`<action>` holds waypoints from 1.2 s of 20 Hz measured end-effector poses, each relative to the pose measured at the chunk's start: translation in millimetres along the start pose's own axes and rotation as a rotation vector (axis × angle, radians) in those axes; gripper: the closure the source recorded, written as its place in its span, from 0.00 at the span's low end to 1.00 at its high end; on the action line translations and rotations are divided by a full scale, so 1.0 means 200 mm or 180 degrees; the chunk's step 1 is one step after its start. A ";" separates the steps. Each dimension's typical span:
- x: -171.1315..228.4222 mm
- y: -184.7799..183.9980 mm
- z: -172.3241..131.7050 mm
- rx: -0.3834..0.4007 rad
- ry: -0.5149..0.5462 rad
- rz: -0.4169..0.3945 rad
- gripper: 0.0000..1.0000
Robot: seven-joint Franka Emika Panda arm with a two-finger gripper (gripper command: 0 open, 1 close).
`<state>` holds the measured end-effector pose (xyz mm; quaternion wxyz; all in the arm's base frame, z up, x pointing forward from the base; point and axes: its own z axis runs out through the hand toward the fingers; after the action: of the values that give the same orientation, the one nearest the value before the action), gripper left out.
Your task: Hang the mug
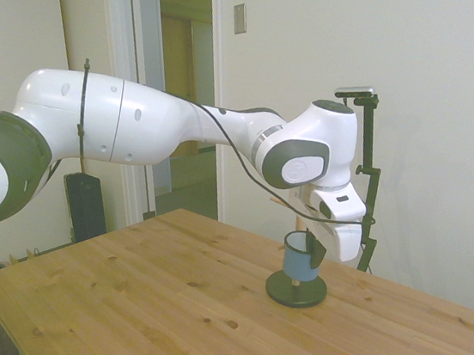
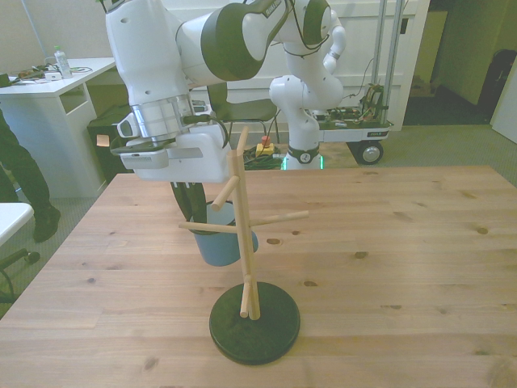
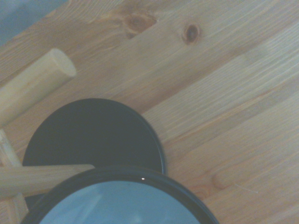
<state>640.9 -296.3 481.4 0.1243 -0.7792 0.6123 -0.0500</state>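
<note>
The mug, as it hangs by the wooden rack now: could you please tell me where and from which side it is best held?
By its rim wall, from above. The mug is upright, mouth up, and the claw already comes down on it that way, one finger inside. The rack's pegs crowd its sides, so a side approach looks blocked.

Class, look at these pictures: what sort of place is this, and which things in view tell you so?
Probably a robotics lab or workshop room. The robot arm's base stands by a wheeled cart behind the table, a desk with clutter sits at the front view's left, and the gripper holds a mug beside a wooden rack.
</note>
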 end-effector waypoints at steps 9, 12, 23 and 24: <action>-0.05 -0.07 0.13 -0.0056 -0.0050 -0.0056 0.00; -0.11 -0.12 0.17 -0.0050 -0.0035 -0.0084 0.00; -0.22 -0.14 0.13 -0.0018 -0.0047 -0.0115 0.00; -0.22 -0.14 0.13 -0.0014 -0.0049 -0.0115 0.00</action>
<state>662.3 -243.3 467.4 0.1263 -0.7908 0.5973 -0.0449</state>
